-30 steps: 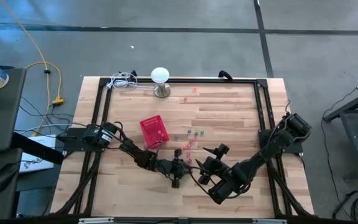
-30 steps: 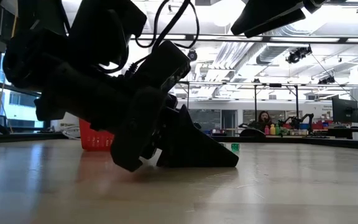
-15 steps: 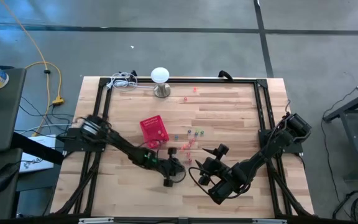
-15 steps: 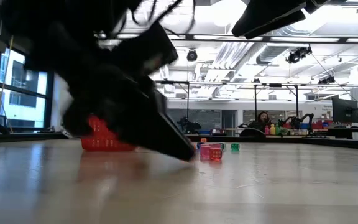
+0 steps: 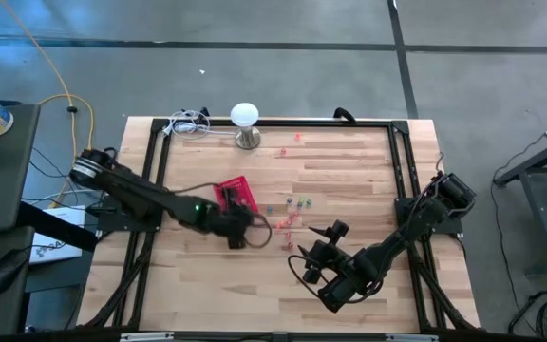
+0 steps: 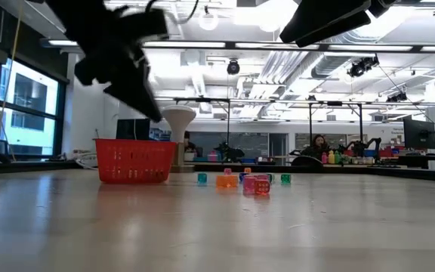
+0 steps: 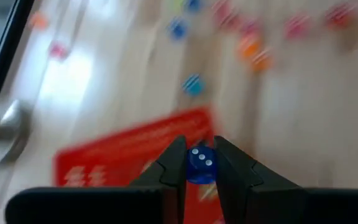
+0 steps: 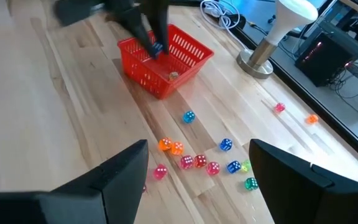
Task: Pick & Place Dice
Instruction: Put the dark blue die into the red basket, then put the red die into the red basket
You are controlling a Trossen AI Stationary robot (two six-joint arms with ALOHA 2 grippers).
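Red basket [image 6: 134, 160] on table [image 6: 217, 227]; dice [image 6: 256, 183] right of it.

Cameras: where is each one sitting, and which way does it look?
High view: above the table, looking straight down; both arms show.
Low view: at tabletop height, facing the room; the left arm hangs over the red basket.
Left wrist view: looks past the left gripper, which pinches a blue die.
Right wrist view: looks past the right gripper's open fingers at the loose dice.
Shared: the basket shows in all four.
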